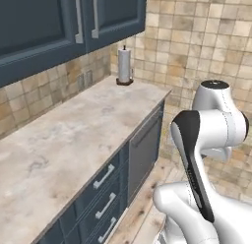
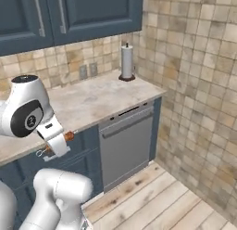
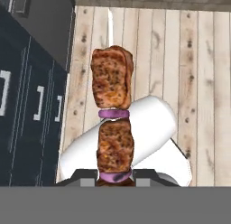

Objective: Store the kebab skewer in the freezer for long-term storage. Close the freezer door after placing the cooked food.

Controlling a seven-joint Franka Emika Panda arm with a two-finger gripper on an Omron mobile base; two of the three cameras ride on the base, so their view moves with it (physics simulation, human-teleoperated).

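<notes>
Two meat chunks of the kebab skewer (image 3: 112,123) rise from your end effector (image 3: 115,177), which is clenched on its base and carries it over the wooden floor (image 3: 198,74), freezer unseen, likely for transport.

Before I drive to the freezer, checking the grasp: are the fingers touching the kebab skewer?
Touching. The hand view shows the kebab skewer rising from between the fingers, which meet its lowest chunk on both sides with no gap.

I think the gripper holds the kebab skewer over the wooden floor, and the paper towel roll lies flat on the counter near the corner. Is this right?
Not quite. The paper towel roll stands upright on the counter, as the left base view shows. The rest holds: in the hand view the gripper holds the kebab skewer over the wooden floor.
</notes>
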